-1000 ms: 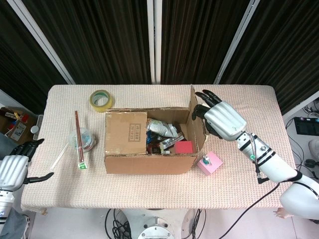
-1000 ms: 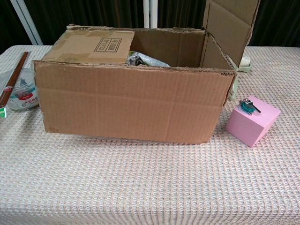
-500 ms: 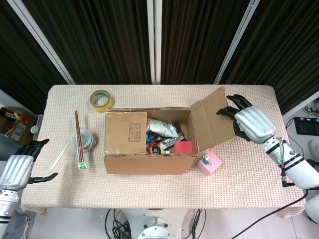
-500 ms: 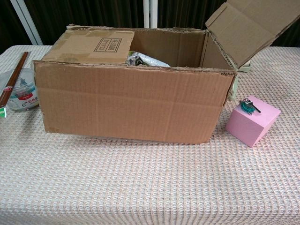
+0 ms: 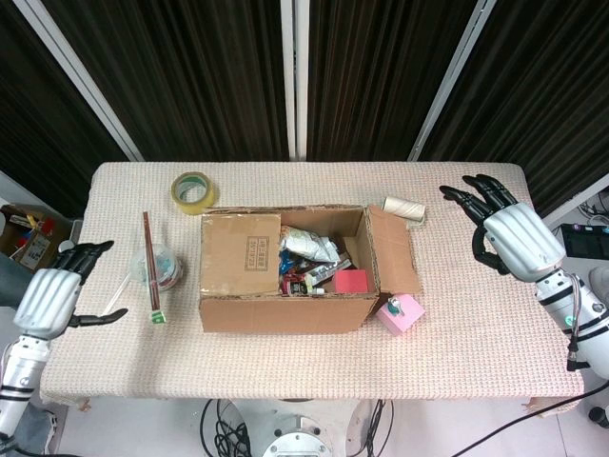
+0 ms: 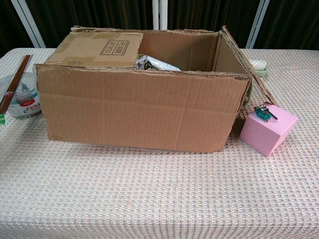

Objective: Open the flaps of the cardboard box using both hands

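Note:
The cardboard box [image 5: 285, 309] [image 6: 139, 109] stands mid-table, packed with several small items. Its right flap [image 5: 392, 249] [image 6: 246, 62] is folded outward and slopes down over the box's right side. Its left flap [image 5: 240, 255] [image 6: 97, 50] still lies flat over the left part of the opening. My right hand [image 5: 514, 238] hovers open over the table's right end, well clear of the right flap. My left hand [image 5: 52, 295] hangs open off the table's left edge, far from the box. Neither hand shows in the chest view.
A pink block [image 5: 400, 312] [image 6: 266, 128] sits by the box's front right corner. Behind the right flap lies a white roll [image 5: 403, 208] [image 6: 257, 65]. Left of the box are a tape ring [image 5: 193, 191], chopsticks [image 5: 149, 262] and a plastic-wrapped bowl [image 5: 164, 268] [image 6: 22, 97].
The right flap swung from upright to folded outward and down. My right hand let it go and drew back right. My left hand rose slightly toward the table's edge.

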Motion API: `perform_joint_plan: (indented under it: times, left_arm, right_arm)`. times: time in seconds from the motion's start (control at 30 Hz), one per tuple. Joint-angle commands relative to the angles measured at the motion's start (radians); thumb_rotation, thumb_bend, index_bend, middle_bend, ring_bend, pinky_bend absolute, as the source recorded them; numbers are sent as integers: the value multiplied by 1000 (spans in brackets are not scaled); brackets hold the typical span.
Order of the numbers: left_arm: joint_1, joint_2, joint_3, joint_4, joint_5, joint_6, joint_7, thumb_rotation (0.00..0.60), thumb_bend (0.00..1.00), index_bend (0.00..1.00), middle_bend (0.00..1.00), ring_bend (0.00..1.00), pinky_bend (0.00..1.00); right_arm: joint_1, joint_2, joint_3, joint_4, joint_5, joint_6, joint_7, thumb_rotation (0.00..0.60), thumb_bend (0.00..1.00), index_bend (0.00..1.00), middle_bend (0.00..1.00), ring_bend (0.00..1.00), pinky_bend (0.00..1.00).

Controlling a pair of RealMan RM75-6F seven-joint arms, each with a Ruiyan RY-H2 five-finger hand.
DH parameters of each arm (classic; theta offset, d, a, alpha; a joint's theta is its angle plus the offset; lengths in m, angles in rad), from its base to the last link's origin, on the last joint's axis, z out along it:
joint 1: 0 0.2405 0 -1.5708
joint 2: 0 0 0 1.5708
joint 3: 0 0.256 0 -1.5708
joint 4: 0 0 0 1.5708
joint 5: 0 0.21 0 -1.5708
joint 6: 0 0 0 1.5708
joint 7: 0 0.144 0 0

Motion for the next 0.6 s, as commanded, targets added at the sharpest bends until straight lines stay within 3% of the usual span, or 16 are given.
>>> perform_joint_plan:
  times: [0.03, 0.33, 0.6]
  left_arm:
    - [-117, -25, -75, -37, -39, -108, 49, 439, 0, 109, 174, 138, 209]
    - [-390, -155, -218, -33, -226, -339, 141, 439, 0, 109, 174, 138, 209]
    - [-574, -271, -250, 46, -261, -481, 147, 440, 0, 110, 174, 137, 209]
  right_arm:
    - [-38, -4, 7, -21, -9, 59, -29, 600, 896, 0, 14, 0, 0]
    - [-117, 41, 21, -67, 22, 156, -77, 600, 893, 0, 0, 0, 0]
    - [-168, 53, 21, -66, 8, 213, -26, 600, 871, 0, 0, 0, 0]
